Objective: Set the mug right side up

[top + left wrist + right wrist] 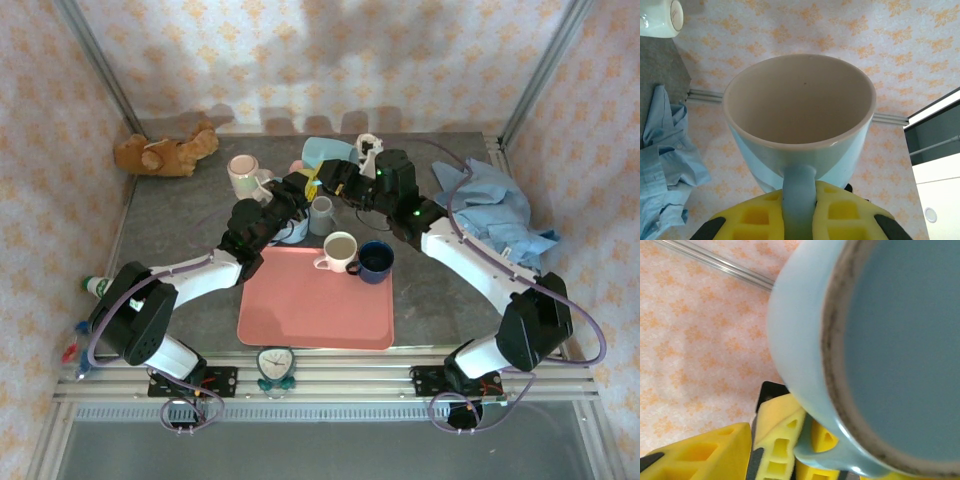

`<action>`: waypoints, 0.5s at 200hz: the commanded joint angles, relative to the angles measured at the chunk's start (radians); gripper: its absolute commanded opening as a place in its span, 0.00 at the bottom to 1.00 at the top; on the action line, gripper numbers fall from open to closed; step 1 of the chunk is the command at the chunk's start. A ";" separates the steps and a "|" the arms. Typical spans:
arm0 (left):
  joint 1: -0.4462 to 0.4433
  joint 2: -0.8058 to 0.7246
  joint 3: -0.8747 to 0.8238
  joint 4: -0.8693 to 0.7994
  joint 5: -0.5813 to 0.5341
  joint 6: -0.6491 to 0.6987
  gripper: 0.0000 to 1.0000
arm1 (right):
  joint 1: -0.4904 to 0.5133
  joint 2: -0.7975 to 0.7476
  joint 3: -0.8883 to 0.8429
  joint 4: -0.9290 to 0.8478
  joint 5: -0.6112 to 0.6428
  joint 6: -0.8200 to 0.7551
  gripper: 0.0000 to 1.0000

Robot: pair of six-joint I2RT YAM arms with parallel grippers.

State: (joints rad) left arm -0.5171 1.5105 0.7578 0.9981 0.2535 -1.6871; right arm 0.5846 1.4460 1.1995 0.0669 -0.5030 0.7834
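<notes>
Top view: a pale blue glazed ceramic mug [322,214] sits between the two wrists, just past the 12 o'clock edge of a flat pink tray [310,320] with rounded corners. The left gripper [306,205] meets the mug from 9 o'clock and the right gripper [338,188] from the right.

Left wrist view: the mug [800,115] turns its round mouth and matte cream interior to the camera. Its strap handle points to 6 o'clock and is pinched narrowly in the left gripper [800,202], between ribbed yellow pads.

Right wrist view: the mug [880,340] shows its flat blue-grey base, ringed by a rough brown unglazed foot. One yellow finger [700,452] lies at 7 o'clock. Whether the right jaws stand wide or narrow cannot be told.

On the tray's far edge a cream mug [339,249] and a glossy dark blue mug [377,260] stand upright and touching. Open pink surface lies at 6 o'clock of them.

On the grey table [170,235] are a brown plush toy [165,152] at 10 o'clock, a white mug [243,175] at 11 o'clock, and crumpled blue cloth [495,205] at 2 o'clock. Patterned walls close three sides.
</notes>
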 commanded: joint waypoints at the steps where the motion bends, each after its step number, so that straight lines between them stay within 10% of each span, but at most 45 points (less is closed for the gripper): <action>1: 0.005 -0.036 0.039 0.092 0.017 0.088 0.00 | 0.006 -0.045 0.035 -0.083 0.044 -0.065 0.57; 50: 0.065 -0.135 0.015 -0.019 0.085 0.250 0.00 | 0.002 -0.103 0.037 -0.257 0.133 -0.209 0.57; 100: 0.107 -0.353 0.079 -0.499 0.208 0.649 0.00 | -0.048 -0.172 0.014 -0.380 0.211 -0.281 0.56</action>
State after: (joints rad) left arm -0.4194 1.2808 0.7605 0.6830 0.3645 -1.3052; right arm 0.5671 1.3220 1.2007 -0.2306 -0.3676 0.5678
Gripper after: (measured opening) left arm 0.137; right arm 0.565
